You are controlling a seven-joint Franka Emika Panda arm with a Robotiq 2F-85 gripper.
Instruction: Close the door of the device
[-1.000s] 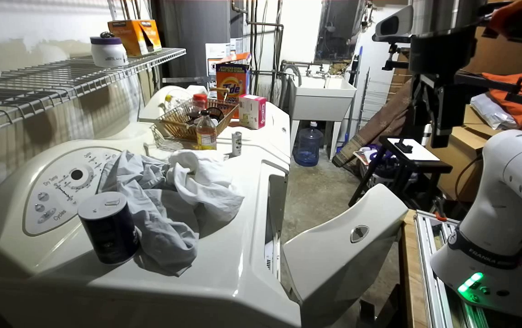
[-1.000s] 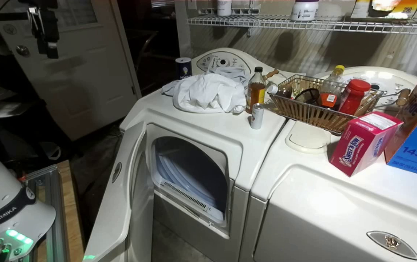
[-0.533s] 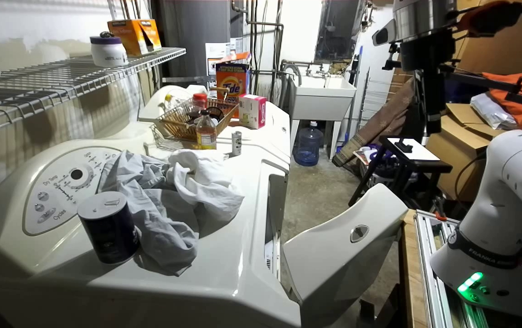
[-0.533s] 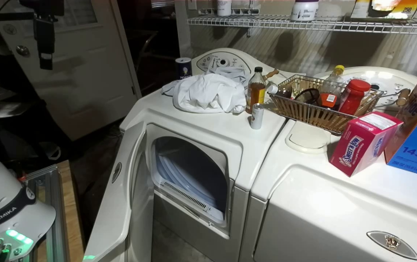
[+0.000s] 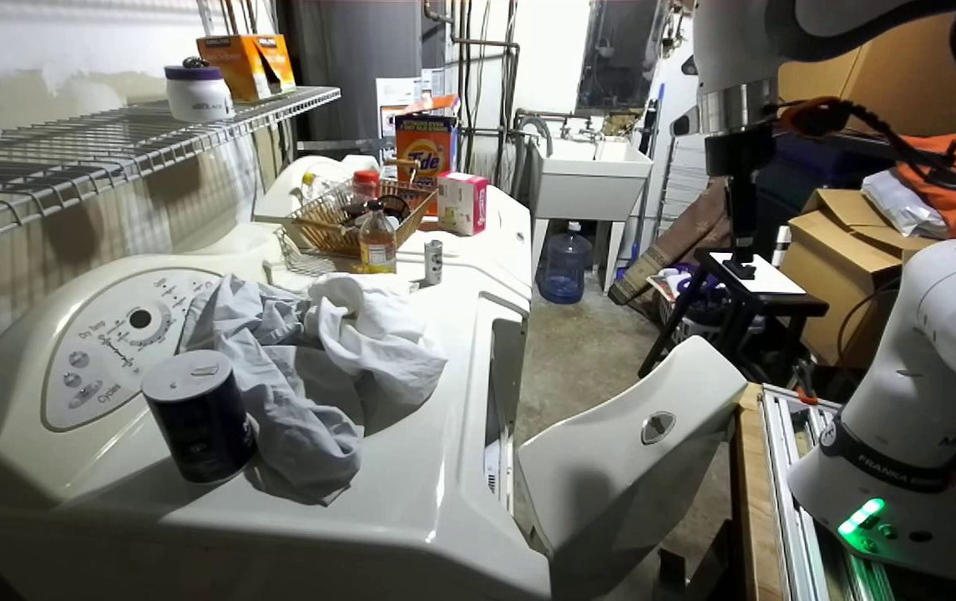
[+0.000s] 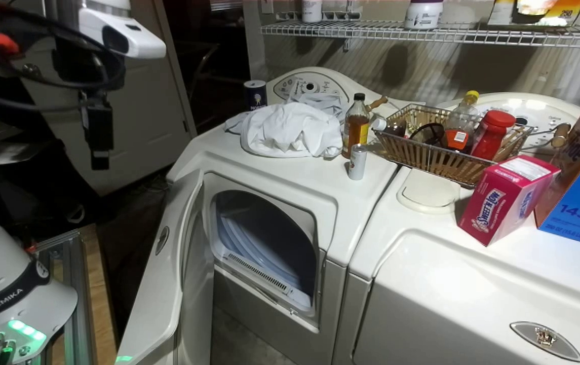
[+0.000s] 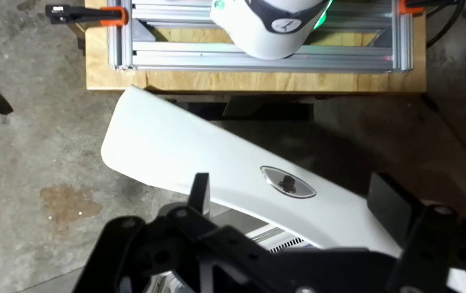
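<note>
The device, a big white dryer (image 5: 411, 492), shows in both exterior views (image 6: 315, 182), with a dial panel (image 5: 110, 359) at its back. Its door (image 5: 603, 451) stands wide open. The door's far end comes close to the robot's wooden stand, and in an exterior view the door (image 6: 155, 284) leaves the drum opening (image 6: 264, 238) uncovered. My gripper (image 5: 743, 250) hangs pointing down, above the door and apart from it; it also shows in an exterior view (image 6: 100, 161). In the wrist view my gripper (image 7: 292, 185) is open and empty, with the door (image 7: 184, 150) and its oval emblem seen beyond the fingers.
Clothes (image 5: 361, 334), a dark canister (image 5: 198, 417), a bottle (image 5: 378, 242) and a small can (image 5: 433, 263) sit on the dryer top. A second white appliance (image 6: 447, 284) stands beside it. The wooden stand edge (image 7: 257, 81) is close to the door. A black stool (image 5: 761, 292) stands behind.
My gripper has moved toward the dryer side and lower: leftward in an exterior view, rightward and down in an exterior view. The door and dryer have not moved.
</note>
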